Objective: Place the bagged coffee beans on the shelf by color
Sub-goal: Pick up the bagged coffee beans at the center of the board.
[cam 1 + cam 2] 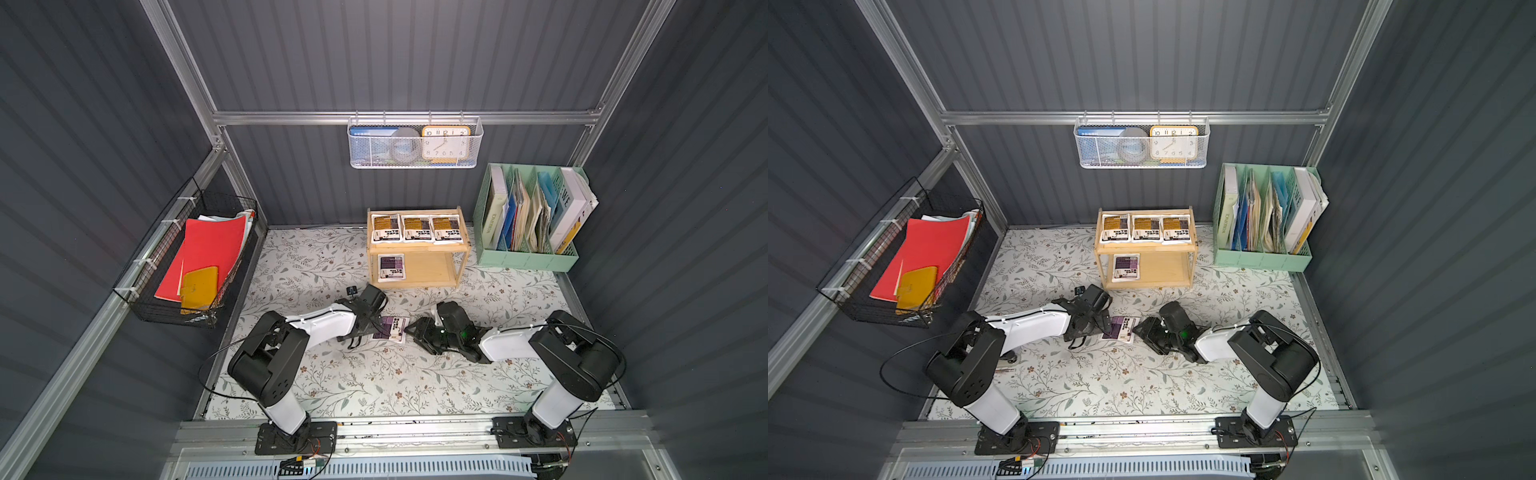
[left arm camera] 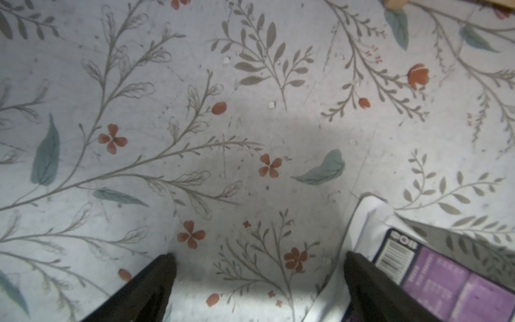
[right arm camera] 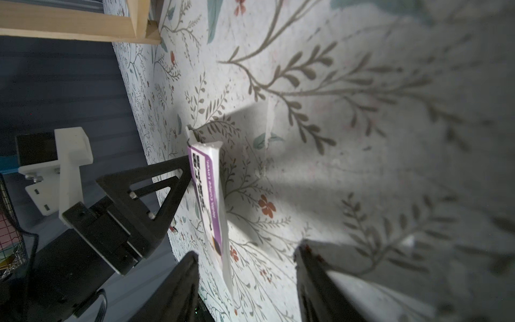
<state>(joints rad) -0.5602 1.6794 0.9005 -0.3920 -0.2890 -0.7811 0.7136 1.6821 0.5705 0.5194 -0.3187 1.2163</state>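
**Asker:** What is sitting where, biggest first?

**Me:** The table (image 1: 374,386) is carrying everything. The shelf (image 1: 419,248) is standing at its far side. Three yellow pouches (image 1: 416,228) are lying side by side in the top tray, so that colour is getting a tier to itself. One shelved purple pouch (image 1: 391,268) is lying at the left of the lower tier, leaving room beside it.

**Asker:** And the fifth?

**Me:** The loose purple pouch (image 1: 392,329) is lying on the table between my two arms. In the right wrist view one edge is looking raised.

**Asker:** Are you gripping it?

**Me:** No. My left gripper (image 2: 259,259) is standing spread with nothing between its jaws. One finger (image 2: 370,287) is resting against the pouch, I judge to tip it up, since a flat pouch is offering no hold. My right gripper (image 3: 246,248) is hovering spread and empty just beside it, probably to take that edge.
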